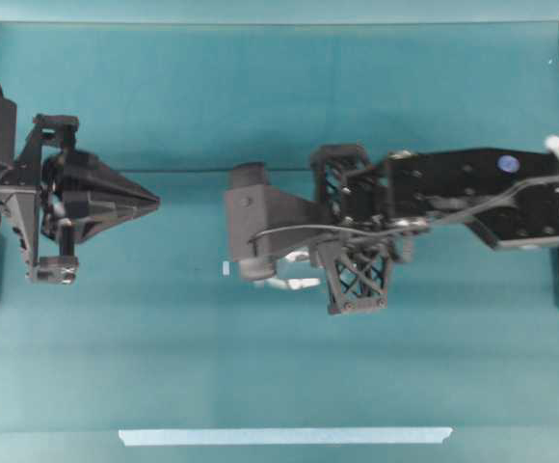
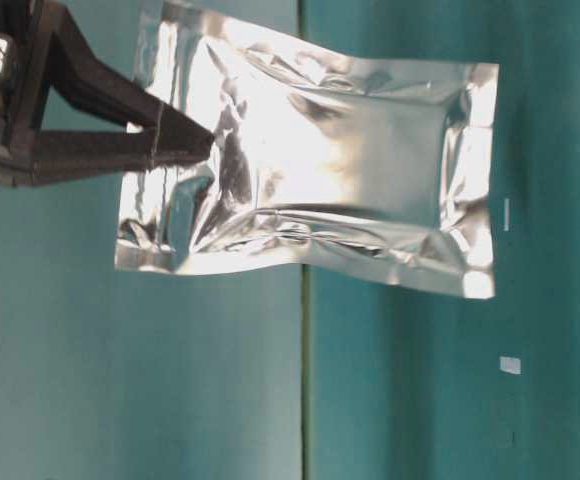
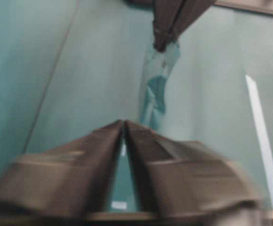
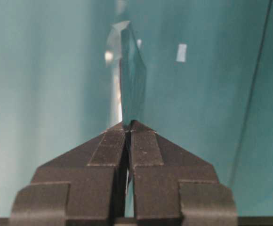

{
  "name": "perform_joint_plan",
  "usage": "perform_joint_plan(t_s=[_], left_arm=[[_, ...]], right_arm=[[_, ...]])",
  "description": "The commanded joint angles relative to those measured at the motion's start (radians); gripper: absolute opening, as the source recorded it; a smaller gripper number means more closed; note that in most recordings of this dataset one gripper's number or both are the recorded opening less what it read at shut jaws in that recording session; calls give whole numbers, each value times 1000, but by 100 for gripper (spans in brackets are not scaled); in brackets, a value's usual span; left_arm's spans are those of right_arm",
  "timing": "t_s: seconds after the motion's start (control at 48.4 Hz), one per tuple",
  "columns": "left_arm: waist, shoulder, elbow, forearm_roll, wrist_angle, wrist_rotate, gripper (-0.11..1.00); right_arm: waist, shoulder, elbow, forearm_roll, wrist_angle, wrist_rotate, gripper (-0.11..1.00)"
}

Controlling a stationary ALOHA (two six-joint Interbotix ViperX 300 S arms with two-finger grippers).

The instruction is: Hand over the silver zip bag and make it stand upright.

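Observation:
The silver zip bag (image 2: 310, 180) is a shiny crinkled foil pouch hanging in the air above the teal table. My right gripper (image 2: 205, 140) is shut on one short end of it. In the right wrist view the bag (image 4: 132, 80) stands edge-on, running straight out from the closed tips of the right gripper (image 4: 128, 123). In the overhead view only silver bits of the bag (image 1: 294, 282) show under the right arm, near the table's middle. My left gripper (image 1: 154, 201) is shut and empty at the left, apart from the bag. In the left wrist view the left gripper (image 3: 124, 121) is blurred, and the bag (image 3: 157, 89) hangs ahead of it.
A long pale tape strip (image 1: 284, 436) lies along the table's front edge and also shows in the left wrist view (image 3: 263, 141). A tiny white scrap (image 1: 226, 269) lies on the table near the right gripper; it shows too in the table-level view (image 2: 510, 365).

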Motion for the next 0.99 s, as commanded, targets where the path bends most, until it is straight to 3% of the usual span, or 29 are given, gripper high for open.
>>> perform_joint_plan(t_s=[0.0,0.124,0.207,0.331,0.971], left_arm=[[0,6,-9,2,-5,0,41],[0,17,-6,0,-3,-3,79],[0,25,0,2,-2,-3,94],[0,34,12,2,-3,-3,88],[-5,110,43,0,-38,-28,89]], right_arm=[[-11,2,-40,-2,21,-32,1],[-21,17,-49,-3,41,-41,1],[-31,21,-48,-3,43,-38,1],[-38,31,-48,-3,40,-38,1],[-57,55,-52,-3,-28,-31,1]])
